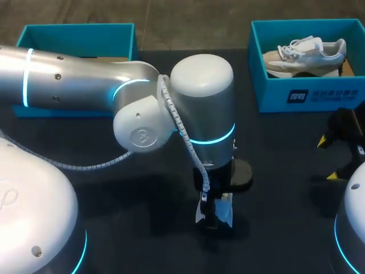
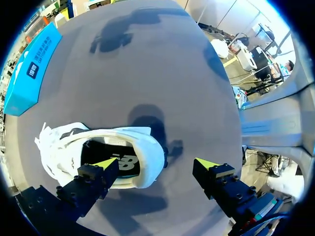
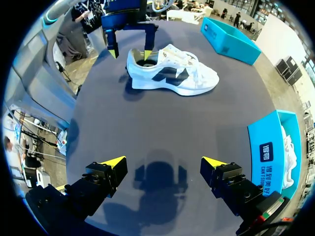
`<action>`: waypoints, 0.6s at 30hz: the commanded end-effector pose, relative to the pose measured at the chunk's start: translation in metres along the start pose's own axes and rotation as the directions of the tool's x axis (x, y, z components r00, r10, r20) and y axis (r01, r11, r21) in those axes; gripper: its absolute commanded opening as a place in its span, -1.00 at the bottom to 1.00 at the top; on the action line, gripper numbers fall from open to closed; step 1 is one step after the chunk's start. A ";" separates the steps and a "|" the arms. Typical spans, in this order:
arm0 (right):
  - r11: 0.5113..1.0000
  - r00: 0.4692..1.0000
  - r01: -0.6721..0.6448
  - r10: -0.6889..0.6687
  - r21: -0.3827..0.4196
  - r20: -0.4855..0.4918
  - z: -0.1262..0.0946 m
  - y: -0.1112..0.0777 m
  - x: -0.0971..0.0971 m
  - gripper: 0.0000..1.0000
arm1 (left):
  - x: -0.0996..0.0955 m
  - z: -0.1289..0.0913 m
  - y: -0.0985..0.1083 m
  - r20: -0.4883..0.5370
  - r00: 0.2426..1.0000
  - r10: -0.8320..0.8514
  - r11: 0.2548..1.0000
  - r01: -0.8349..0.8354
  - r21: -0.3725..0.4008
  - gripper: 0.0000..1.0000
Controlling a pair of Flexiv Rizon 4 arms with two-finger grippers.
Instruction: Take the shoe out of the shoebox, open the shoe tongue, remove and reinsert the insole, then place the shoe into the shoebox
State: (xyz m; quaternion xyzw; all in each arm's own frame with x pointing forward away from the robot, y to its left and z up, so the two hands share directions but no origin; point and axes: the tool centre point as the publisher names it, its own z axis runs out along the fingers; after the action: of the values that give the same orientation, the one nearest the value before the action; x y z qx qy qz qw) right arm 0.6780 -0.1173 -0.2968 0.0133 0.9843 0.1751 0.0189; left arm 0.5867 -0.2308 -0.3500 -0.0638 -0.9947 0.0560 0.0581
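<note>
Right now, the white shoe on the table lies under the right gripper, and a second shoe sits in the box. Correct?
No: the white shoe lies under the left gripper, as the right wrist view shows. The second shoe is in the box.

The dark table (image 1: 285, 148) carries three things. A white shoe (image 3: 172, 73) with dark side marks stands upright on its sole near the middle, well apart from both boxes. Along the far edge sit the left shoebox (image 1: 74, 37) and the right shoebox (image 1: 308, 94), both blue and open-topped. The right one has a dark logo on its front wall.
</note>
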 end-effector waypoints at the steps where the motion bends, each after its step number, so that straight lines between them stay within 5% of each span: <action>1: 1.000 1.000 0.000 0.000 0.003 0.001 0.000 0.000 0.001 1.00 | -0.003 0.015 -0.003 -0.003 1.000 -0.007 1.000 0.007 -0.008 1.00; 18: 1.000 1.000 0.000 0.000 0.003 0.001 0.000 0.000 0.001 1.00 | -0.004 0.036 -0.008 0.034 0.999 -0.020 0.998 0.022 -0.060 1.00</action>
State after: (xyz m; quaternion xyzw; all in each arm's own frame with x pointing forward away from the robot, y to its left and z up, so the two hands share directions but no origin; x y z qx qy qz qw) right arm 0.6780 -0.1173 -0.2968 0.0133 0.9843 0.1751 0.0189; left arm 0.5868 -0.2363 -0.3801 -0.0549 -0.9971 0.0318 0.0418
